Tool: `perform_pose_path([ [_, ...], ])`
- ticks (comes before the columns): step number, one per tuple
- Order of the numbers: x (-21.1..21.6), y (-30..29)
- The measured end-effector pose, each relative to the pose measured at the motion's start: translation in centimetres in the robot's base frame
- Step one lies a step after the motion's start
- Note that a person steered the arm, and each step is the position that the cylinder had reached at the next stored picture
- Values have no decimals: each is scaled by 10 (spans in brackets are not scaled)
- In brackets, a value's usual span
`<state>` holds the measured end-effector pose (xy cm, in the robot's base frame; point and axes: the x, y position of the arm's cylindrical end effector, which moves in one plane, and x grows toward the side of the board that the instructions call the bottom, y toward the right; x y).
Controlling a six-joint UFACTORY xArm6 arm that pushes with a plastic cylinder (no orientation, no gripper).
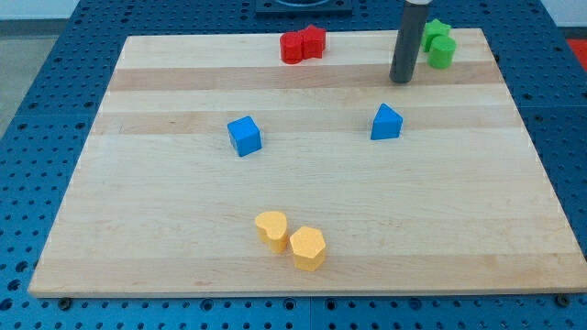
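Note:
My tip (pixel 401 80) rests on the board near the view's top right, touching no block. Just to its right and slightly higher sit two green blocks, a star (pixel 434 32) and a rounded one (pixel 443 52), a small gap away. A blue block (pixel 386 122) with a slanted top lies below the tip. A blue cube (pixel 245 136) stands left of centre. Two red blocks touch each other at the top: a cylinder (pixel 293 48) and a star (pixel 315 40). A yellow heart-like block (pixel 271 227) and a yellow hexagonal block (pixel 308 247) sit together near the bottom.
The wooden board (pixel 165 229) lies on a blue perforated table (pixel 37 110). The rod rises out of the view's top edge.

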<state>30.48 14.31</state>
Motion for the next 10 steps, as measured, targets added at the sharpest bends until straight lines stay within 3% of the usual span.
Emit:
perform_pose_path([
  [4,22,114],
  [5,28,119],
  [8,63,90],
  [9,43,50],
  [10,34,-61],
])
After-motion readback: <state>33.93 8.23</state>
